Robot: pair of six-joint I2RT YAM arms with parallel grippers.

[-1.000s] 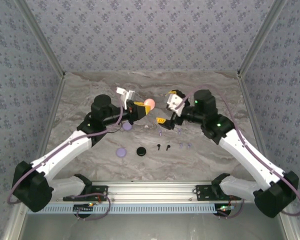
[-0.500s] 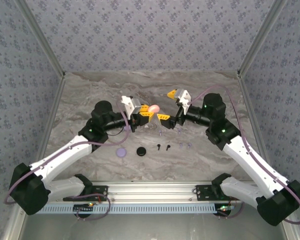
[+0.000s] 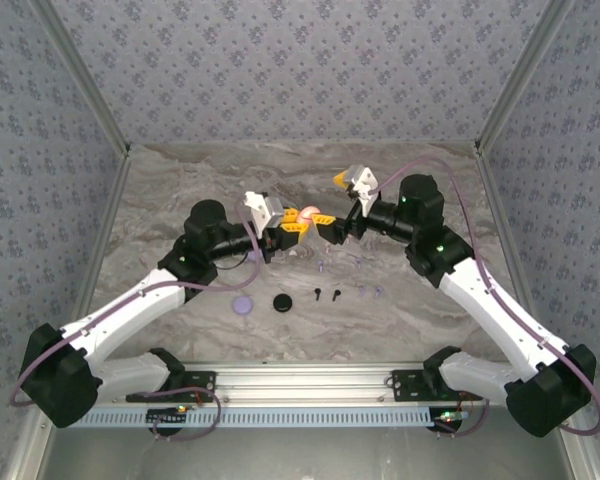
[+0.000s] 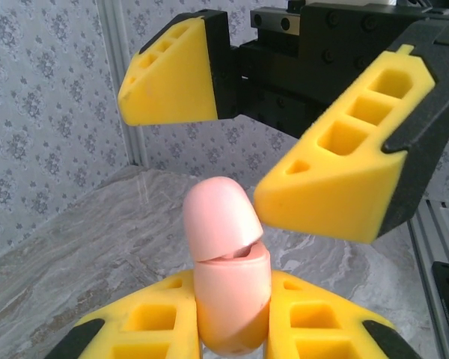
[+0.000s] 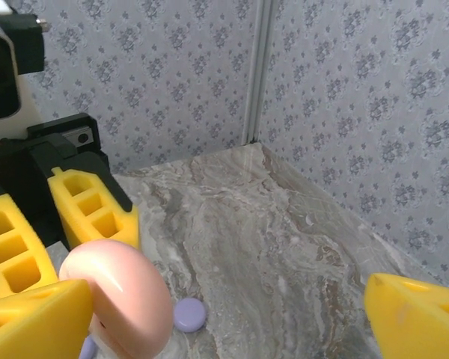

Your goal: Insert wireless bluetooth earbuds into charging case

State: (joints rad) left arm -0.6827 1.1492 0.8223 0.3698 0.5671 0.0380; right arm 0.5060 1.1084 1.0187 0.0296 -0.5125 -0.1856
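A pale pink oval charging case (image 4: 226,278) stands upright with my left gripper (image 4: 229,323) shut on its lower half; its lid is slightly ajar. In the top view the case (image 3: 317,217) hangs above the table's middle. My right gripper (image 3: 334,206) is open with the tip of one yellow finger at the case's lid. From the right wrist the case (image 5: 127,299) sits against the right gripper's (image 5: 224,321) left finger. On the table lie tiny earbuds: a black pair (image 3: 327,294), a lavender pair (image 3: 370,291), and pale ones (image 3: 322,266).
A black round case (image 3: 282,302) and a lavender round case (image 3: 243,304) lie on the marble table (image 3: 180,190) near the left arm. Another lavender case (image 5: 188,314) lies below the grippers. Patterned walls close in the back and sides.
My right gripper has swung left and now has one fingertip at the pink case's lid. The left gripper has carried the case a little to the right, toward it.
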